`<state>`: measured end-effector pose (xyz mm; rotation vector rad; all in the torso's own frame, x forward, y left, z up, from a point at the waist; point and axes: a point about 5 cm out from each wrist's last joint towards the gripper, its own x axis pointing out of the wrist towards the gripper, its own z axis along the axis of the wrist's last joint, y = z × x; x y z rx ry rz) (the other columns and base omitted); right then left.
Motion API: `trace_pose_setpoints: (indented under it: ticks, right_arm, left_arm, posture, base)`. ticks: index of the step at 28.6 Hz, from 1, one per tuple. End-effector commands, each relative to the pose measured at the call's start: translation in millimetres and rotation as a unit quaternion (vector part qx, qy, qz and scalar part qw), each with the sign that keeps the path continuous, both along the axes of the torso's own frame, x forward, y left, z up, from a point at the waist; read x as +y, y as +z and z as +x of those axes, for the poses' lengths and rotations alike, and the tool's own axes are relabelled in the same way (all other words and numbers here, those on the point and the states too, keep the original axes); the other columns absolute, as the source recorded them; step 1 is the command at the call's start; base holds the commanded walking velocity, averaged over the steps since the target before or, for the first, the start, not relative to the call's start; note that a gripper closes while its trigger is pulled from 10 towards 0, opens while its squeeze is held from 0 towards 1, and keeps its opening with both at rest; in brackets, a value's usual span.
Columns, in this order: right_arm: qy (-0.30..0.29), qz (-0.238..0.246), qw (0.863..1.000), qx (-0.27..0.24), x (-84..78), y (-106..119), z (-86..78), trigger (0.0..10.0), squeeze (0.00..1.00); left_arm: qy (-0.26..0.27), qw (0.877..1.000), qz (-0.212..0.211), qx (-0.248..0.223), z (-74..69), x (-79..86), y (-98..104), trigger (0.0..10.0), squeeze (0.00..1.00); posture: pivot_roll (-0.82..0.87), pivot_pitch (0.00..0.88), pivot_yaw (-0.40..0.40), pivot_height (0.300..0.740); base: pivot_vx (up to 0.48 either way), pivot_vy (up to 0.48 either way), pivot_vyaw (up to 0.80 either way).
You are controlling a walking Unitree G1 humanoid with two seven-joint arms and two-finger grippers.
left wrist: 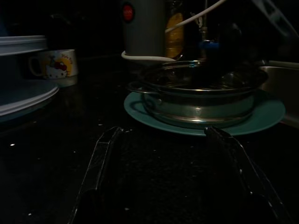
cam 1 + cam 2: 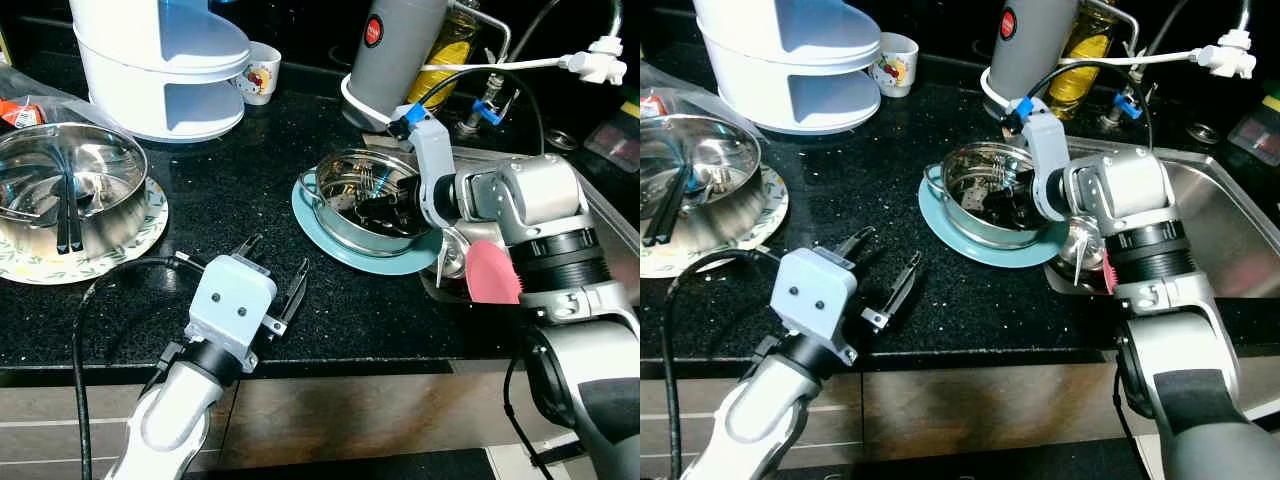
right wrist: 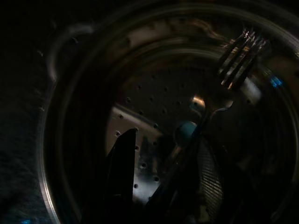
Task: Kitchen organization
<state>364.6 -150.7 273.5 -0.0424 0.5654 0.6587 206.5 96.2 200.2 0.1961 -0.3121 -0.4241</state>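
A steel pot [image 2: 345,225] with a perforated insert stands on a teal plate [image 2: 325,235] in the middle of the black counter. A fork [image 3: 243,51] leans inside it, tines up, among other dark utensils. My right gripper [image 2: 385,200] reaches down into the pot. In the right wrist view its fingers [image 3: 124,158] stand apart, open, with the fork's handle running between them close to one finger. My left gripper [image 2: 270,265] hovers open over the bare counter near the front edge, pointing at the pot [image 1: 201,98] with nothing between its fingers [image 1: 100,158].
At the left, a large steel bowl [image 2: 110,215] with black chopsticks sits on a floral plate. A white stacked container [image 2: 160,70], a mug [image 2: 260,72], a grey flask [image 2: 395,45] and a yellow bottle [image 2: 455,40] line the back. The sink [image 2: 1230,230] lies right.
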Motion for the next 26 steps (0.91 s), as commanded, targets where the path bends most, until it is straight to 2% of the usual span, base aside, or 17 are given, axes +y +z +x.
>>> trace_pose_setpoints:
  ticks: [1,10,12,13,14,15,18,19,21,22,25,26]
  right_arm:
    - [0.001,0.024,0.999,-0.024,-3.0,15,-1.1,0.0,0.00]
    - [-0.007,0.079,0.995,-0.054,-15.6,30,-6.0,0.0,0.00]
    - [0.008,0.140,0.981,-0.131,-20.9,48,-9.7,0.0,0.00]
    - [0.008,0.140,0.981,-0.131,-20.9,48,-9.7,0.0,0.00]
    - [0.007,0.175,0.970,-0.171,-23.6,57,-10.9,0.0,0.00]
    - [-0.009,0.185,0.961,-0.205,-28.6,62,-10.2,0.0,0.00]
    - [-0.023,0.188,0.956,-0.223,-31.9,63,-9.6,0.0,0.00]
    - [-0.055,0.201,0.950,-0.233,-39.0,63,-6.2,0.0,0.00]
    - [-0.055,0.201,0.950,-0.233,-39.0,63,-6.2,0.0,0.00]
    - [-0.078,0.210,0.945,-0.240,-44.2,63,-4.1,0.0,0.00]
    - [-0.106,0.210,0.941,-0.243,-49.8,59,-1.7,0.0,0.00]
    - [-0.127,0.195,0.941,-0.244,-53.3,53,0.2,0.0,0.00]
  left_arm:
    - [-0.015,1.000,-0.005,0.006,-0.4,-5.7,-2,10.0,0.00]
    - [-0.022,1.000,-0.005,0.006,-0.3,-7.3,-2,10.0,0.00]
    - [-0.027,1.000,-0.006,0.007,1.1,-8.6,-2,10.0,0.00]
    - [-0.027,1.000,-0.006,0.007,1.1,-8.6,-2,10.0,0.00]
    - [-0.030,1.000,-0.006,0.007,1.4,-9.2,-2,10.0,0.00]
    - [-0.033,0.999,-0.006,0.008,1.6,-9.5,-2,10.0,0.00]
    - [-0.034,0.999,-0.006,0.008,1.7,-9.7,-2,10.0,0.00]
    - [-0.037,0.999,-0.005,0.008,2.2,-10.3,-2,10.0,0.00]
    - [-0.037,0.999,-0.005,0.008,2.2,-10.3,-2,10.0,0.00]
    - [-0.039,0.999,-0.005,0.007,2.6,-10.8,-1,10.0,0.00]
    - [-0.041,0.999,-0.006,0.006,3.4,-11.4,-1,10.0,0.00]
    - [-0.043,0.999,-0.006,0.004,4.5,-11.7,1,10.0,0.00]
  posture:
    - [0.09,0.040,-0.227,0.740]
    - [0.09,0.030,-0.221,0.740]
    - [0.09,0.028,-0.219,0.740]
    - [0.09,0.028,-0.219,0.740]
    - [0.09,0.027,-0.216,0.740]
    - [0.09,0.025,-0.213,0.740]
    - [0.09,0.025,-0.213,0.740]
    - [0.09,0.026,-0.211,0.740]
    - [0.09,0.026,-0.211,0.740]
    - [0.10,0.025,-0.210,0.740]
    - [0.10,0.028,-0.209,0.740]
    - [0.10,0.029,-0.206,0.740]
  base:
    - [0.000,0.000,0.00]
    - [0.000,0.000,0.00]
    - [0.000,0.000,0.00]
    - [0.000,0.000,0.00]
    - [0.000,0.000,0.00]
    - [0.000,0.000,0.00]
    - [0.000,0.000,0.00]
    - [0.000,0.000,-0.78]
    - [0.000,0.000,-0.78]
    - [0.000,0.000,-0.78]
    - [0.000,0.000,-0.79]
    - [0.000,0.000,-0.79]
